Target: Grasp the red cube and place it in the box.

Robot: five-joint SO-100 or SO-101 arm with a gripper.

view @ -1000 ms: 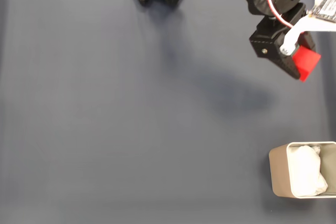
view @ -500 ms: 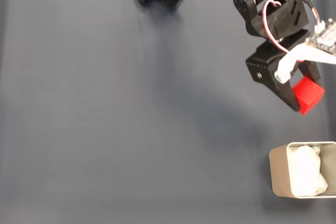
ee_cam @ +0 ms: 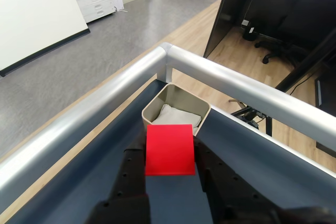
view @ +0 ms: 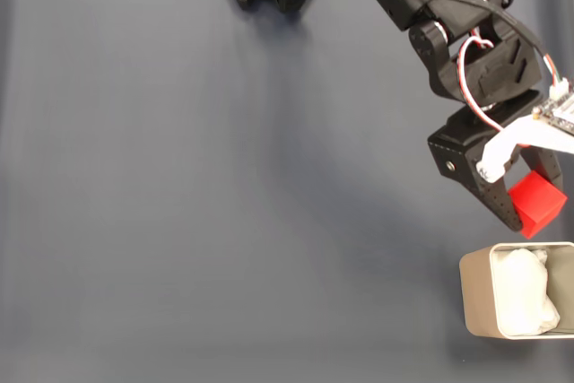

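The gripper (view: 529, 213) — jaws clamped on the red cube (view: 537, 204) — hangs near the box (view: 476, 298), at the fixed view's right; box (ee_cam: 175, 102) just beyond cube (ee_cam: 169, 149) in the wrist view.

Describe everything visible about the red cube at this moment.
The red cube is small, bright red, with plain smooth matte faces and crisp edges, no markings. It is held off the dark blue table cover, clamped in the black gripper, whose fingers press its opposite sides in the wrist view. In the fixed view it sits rotated, one corner pointing toward the beige box, just above the box's upper rim and not yet inside it.
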